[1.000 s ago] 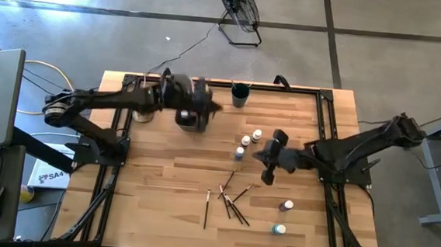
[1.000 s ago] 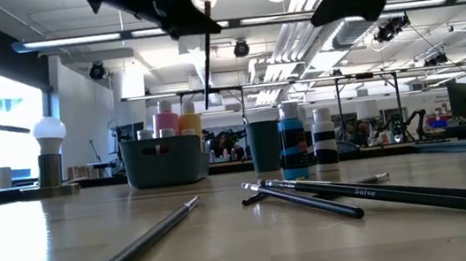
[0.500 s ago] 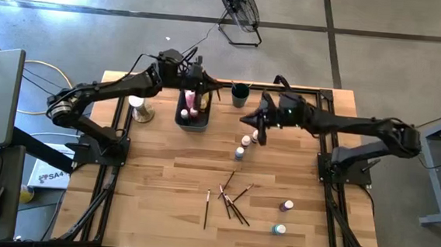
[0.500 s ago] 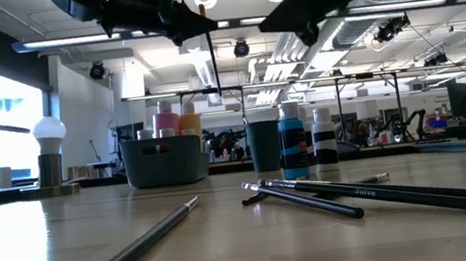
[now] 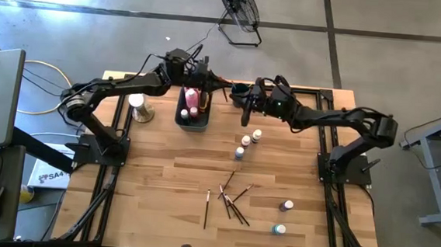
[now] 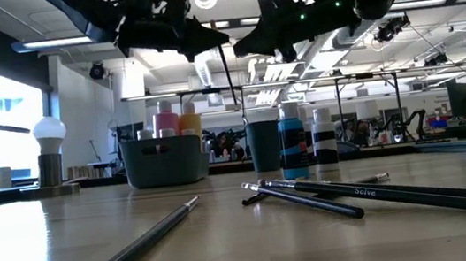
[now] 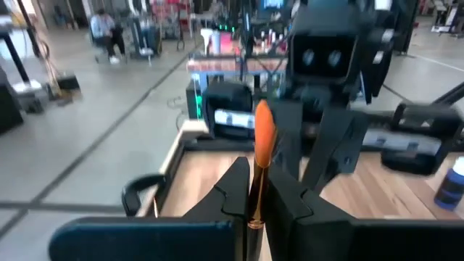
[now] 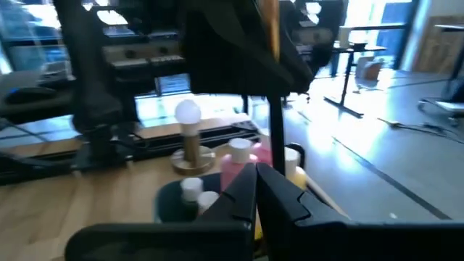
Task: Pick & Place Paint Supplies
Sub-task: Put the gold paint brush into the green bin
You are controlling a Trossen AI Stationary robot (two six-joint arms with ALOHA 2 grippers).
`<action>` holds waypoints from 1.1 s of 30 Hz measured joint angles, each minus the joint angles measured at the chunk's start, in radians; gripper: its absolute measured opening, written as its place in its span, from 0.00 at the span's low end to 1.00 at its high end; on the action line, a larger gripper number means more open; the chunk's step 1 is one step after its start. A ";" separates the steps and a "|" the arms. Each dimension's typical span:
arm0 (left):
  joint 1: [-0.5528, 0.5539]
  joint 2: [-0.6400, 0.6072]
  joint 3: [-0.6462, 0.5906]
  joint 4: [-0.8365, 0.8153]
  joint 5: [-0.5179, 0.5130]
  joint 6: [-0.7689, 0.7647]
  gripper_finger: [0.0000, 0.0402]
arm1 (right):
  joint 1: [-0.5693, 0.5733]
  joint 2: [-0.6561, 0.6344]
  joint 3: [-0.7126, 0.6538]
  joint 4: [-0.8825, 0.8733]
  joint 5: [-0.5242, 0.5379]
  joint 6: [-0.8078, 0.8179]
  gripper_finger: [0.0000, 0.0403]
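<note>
Pale wood-grain table (image 5: 162,182); dark grey bin (image 5: 192,120) holding a pink squeeze bottle (image 6: 165,121) and a yellow one (image 6: 189,118). Dark teal cup (image 6: 263,146) (far side). Blue bottle (image 6: 293,145), a black-and-white bottle (image 6: 325,144). Orange-bristled brush (image 7: 261,145). Black-handled brushes (image 5: 230,202) lie near.

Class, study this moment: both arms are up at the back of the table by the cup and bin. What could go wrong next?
The left gripper holds a paintbrush upright, close to the right gripper; the two could collide. The brush hangs beside the dark cup, not over it, so a release may miss. A swing could topple the small bottles.
</note>
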 joint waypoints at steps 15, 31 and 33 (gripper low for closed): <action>-0.015 0.064 0.072 -0.019 -0.023 -0.019 0.03 | 0.002 0.001 0.001 0.021 0.134 -0.107 0.31; -0.041 0.064 0.072 -0.024 -0.051 -0.019 0.03 | 0.002 0.058 0.085 -0.020 0.081 -0.103 0.30; -0.041 0.064 0.072 -0.035 -0.060 -0.019 0.03 | 0.003 0.058 0.086 -0.020 0.095 -0.103 0.27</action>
